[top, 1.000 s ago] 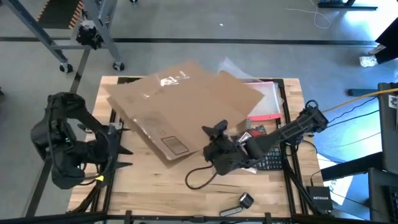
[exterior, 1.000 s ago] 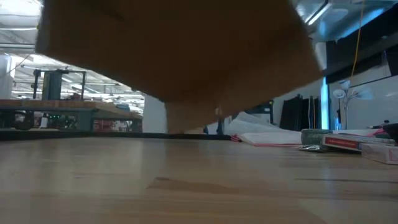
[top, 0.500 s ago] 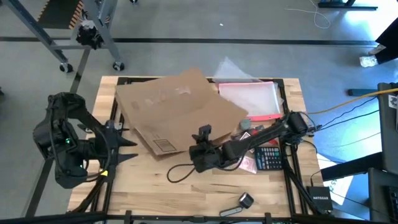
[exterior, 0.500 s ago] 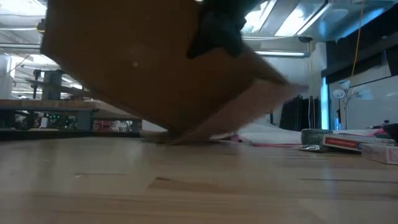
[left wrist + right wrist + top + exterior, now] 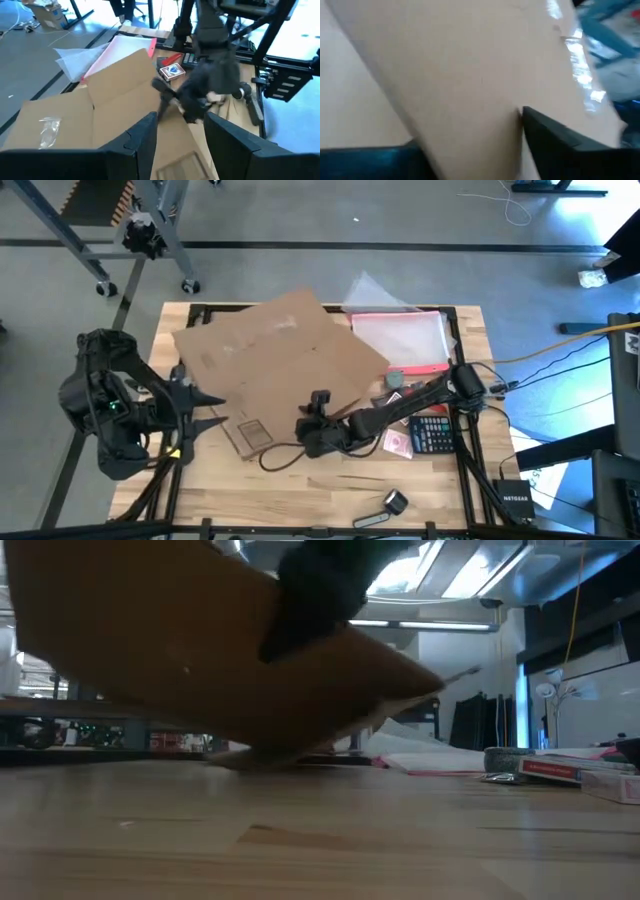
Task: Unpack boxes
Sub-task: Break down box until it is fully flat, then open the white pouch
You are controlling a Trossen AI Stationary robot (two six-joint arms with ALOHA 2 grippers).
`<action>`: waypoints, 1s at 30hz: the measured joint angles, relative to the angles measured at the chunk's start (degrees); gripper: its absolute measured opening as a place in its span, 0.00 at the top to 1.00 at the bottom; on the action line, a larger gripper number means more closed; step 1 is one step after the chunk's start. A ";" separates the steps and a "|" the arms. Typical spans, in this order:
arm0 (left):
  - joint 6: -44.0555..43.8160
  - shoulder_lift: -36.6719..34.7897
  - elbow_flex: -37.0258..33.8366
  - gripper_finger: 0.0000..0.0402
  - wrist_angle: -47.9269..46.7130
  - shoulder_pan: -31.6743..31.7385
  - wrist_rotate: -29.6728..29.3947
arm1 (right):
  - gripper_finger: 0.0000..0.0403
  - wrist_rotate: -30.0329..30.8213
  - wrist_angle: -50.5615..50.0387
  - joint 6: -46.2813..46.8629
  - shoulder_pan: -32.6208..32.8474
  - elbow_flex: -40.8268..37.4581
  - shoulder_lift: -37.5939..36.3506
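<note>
The big plain brown corrugated cardboard box (image 5: 275, 355) lies collapsed across the wooden worktop (image 5: 330, 495)'s middle, contents already spread beside it. Right gripper (image 5: 313, 423) touches its near edge, finger state unclear; left gripper (image 5: 200, 408) waits alongside, fingers spread.

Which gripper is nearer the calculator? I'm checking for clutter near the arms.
Right. The right gripper is at the brown cardboard box, beside the dark calculator; the left gripper hangs across the table.

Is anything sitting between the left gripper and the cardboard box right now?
Nothing visible does. The left gripper waits open at the table's left edge, and in its wrist view the cardboard box lies directly ahead. The right gripper is at the box's near edge, off to the side.
</note>
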 joint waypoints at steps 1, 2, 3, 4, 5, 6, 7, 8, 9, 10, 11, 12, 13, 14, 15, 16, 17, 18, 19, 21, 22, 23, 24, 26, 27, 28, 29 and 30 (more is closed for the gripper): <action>0.03 0.02 -0.38 0.61 0.36 0.51 -0.06 | 0.44 -1.80 -0.39 -0.01 0.60 0.81 -0.52; 0.02 0.02 -0.96 0.61 0.35 1.13 -0.10 | 0.40 -3.35 -0.74 -0.12 1.28 1.38 -1.17; 0.02 0.09 -1.65 0.61 0.37 1.82 -0.10 | 0.37 -4.89 -0.83 -0.21 1.88 1.88 -1.89; 0.02 0.11 -2.60 0.61 0.44 2.53 -0.09 | 0.34 -6.53 -0.67 -0.45 2.59 2.00 -2.91; -0.14 0.13 -3.76 0.61 0.42 3.29 -0.07 | 0.32 -7.81 -0.74 -0.74 3.18 2.00 -3.56; -0.73 0.13 -5.03 0.61 0.45 4.15 -0.06 | 0.30 -8.62 -0.95 -0.85 3.75 2.00 -4.27; -1.35 0.13 -6.41 0.61 0.49 5.00 0.10 | 0.30 -8.94 -1.97 -0.83 4.36 2.00 -5.01; -2.24 0.13 -7.75 0.61 0.40 5.85 0.60 | 0.29 -9.25 -3.40 -0.63 4.83 1.99 -5.77; -2.94 0.13 -9.26 0.61 0.68 6.75 1.32 | 0.29 -10.06 -4.92 -0.27 5.14 1.95 -6.72; -3.84 0.13 -11.16 0.61 1.00 7.58 2.02 | 0.29 -11.28 -6.26 0.08 5.27 1.93 -7.76; -4.31 0.13 -13.22 0.61 1.63 8.35 2.68 | 0.30 -12.41 -6.91 0.71 5.27 1.94 -8.80; -4.91 0.13 -15.34 0.61 2.72 9.09 3.14 | 0.30 -12.89 -7.96 1.75 5.22 1.98 -9.75; -5.64 0.13 -17.62 0.61 3.75 9.73 3.55 | 0.31 -12.89 -9.10 2.87 5.04 1.98 -10.49; -6.25 0.13 -19.98 0.61 4.57 10.41 4.24 | 0.32 -12.83 -10.07 3.13 4.99 1.98 -11.14; -6.90 0.13 -22.47 0.61 6.07 11.19 5.12 | 0.34 -12.29 -11.53 3.17 4.48 1.98 -11.56; -7.26 0.13 -25.00 0.61 7.82 11.98 5.94 | 0.35 -11.58 -13.00 3.04 3.85 1.98 -11.86; -7.56 0.13 -27.57 0.61 9.01 12.74 6.92 | 0.37 -10.94 -14.42 3.02 2.96 1.98 -12.21; -7.85 0.13 -30.17 0.61 10.40 13.56 7.98 | 0.39 -10.84 -16.07 3.01 1.50 1.98 -12.41; -8.21 0.16 -32.67 0.61 12.01 14.31 8.69 | 0.41 -10.80 -17.33 2.81 -0.08 1.98 -12.50; -8.81 0.13 -37.81 0.61 15.73 15.80 8.98 | 0.46 -10.77 -20.41 2.25 -3.58 1.92 -12.51; -9.03 0.13 -40.23 0.61 17.40 16.66 9.09 | 0.48 -10.82 -21.25 1.88 -5.49 1.62 -12.51; -9.09 0.16 -42.48 0.61 19.39 17.53 9.22 | 0.50 -10.90 -21.55 1.48 -7.42 1.06 -12.51; -9.14 0.16 -44.66 0.61 21.42 18.44 9.23 | 0.53 -11.21 -21.69 1.26 -9.45 0.34 -12.51; -8.52 0.13 -49.33 0.61 26.20 20.13 9.12 | 0.57 -12.37 -21.99 0.94 -13.38 -1.32 -12.51; -8.09 0.13 -51.76 0.61 29.11 20.93 9.07 | 0.59 -12.97 -21.83 0.59 -15.22 -2.31 -12.51; -7.47 0.13 -54.23 0.61 31.86 21.68 8.97 | 0.61 -13.87 -21.26 0.39 -17.01 -3.43 -12.51; -7.16 0.13 -56.46 0.61 34.26 22.29 8.86 | 0.63 -15.09 -19.80 0.36 -18.63 -4.95 -12.51; -7.01 0.13 -58.84 0.61 36.73 22.83 8.73 | 0.65 -16.61 -17.33 0.38 -20.09 -6.75 -12.53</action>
